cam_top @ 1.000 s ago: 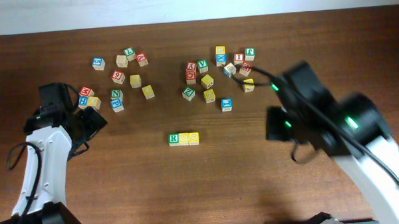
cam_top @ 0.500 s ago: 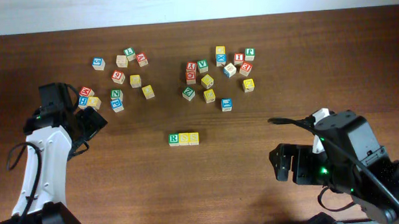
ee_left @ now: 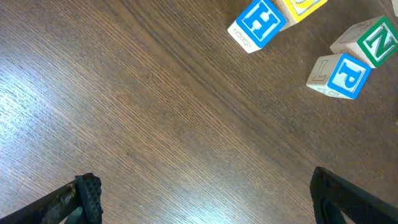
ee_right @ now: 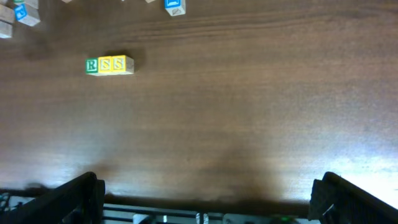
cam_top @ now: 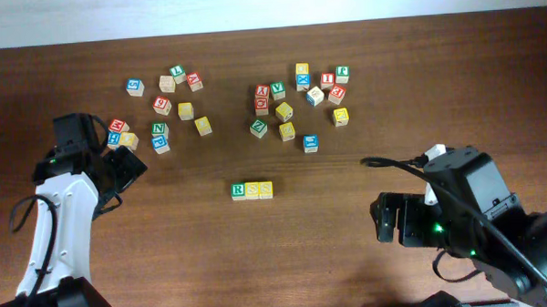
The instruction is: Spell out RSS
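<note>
A touching block row [cam_top: 252,190] reading R, S, S runs left to right at the desk [cam_top: 287,271] centre. Left pincer [ee_left: 202,190], middle left, and right pincer [ee_right: 208,186], lower right, both gape wide, empty, the right one nearer the camera.

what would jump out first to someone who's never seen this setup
The RSS row stands out: a green R and two yellow S blocks touching side by side, alone in the middle of the overhead view. Beyond it lie loose letter blocks in a left cluster and a right cluster. The left gripper and right gripper are both open and empty, well away from the row.
</note>
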### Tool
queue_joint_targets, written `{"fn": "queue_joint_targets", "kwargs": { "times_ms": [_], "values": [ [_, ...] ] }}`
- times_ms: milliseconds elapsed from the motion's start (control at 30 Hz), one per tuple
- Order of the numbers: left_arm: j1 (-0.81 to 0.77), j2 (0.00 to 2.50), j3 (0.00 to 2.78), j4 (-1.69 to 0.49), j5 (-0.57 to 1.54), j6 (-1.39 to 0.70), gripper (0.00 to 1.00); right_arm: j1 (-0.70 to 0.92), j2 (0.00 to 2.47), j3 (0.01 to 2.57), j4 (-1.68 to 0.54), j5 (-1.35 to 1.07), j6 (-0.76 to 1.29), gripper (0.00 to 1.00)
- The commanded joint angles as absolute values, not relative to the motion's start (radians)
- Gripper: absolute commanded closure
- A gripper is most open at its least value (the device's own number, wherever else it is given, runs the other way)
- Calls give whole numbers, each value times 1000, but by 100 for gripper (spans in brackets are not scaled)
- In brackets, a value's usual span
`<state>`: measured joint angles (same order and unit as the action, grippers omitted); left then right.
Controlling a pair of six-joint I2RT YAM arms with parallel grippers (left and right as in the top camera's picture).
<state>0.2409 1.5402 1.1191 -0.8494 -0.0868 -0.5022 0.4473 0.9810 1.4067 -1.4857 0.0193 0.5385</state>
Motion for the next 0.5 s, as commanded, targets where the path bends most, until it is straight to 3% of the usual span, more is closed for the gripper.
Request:
{"fn": "queue_joint_targets", "kwargs": {
  "times_ms": [0, 200, 467],
  "values": [
    [245, 1523, 1138, -850, -98, -501, 1, 381, 931, 1350, -1413, 38, 438, 2],
    [245, 1523, 1138, -850, -98, -500, 1, 218, 759, 1151, -1141, -93, 177, 2],
    [245, 1523, 1138, -850, -98, -500, 1, 88, 480, 852, -853, -107, 140, 2]
  ]
}}
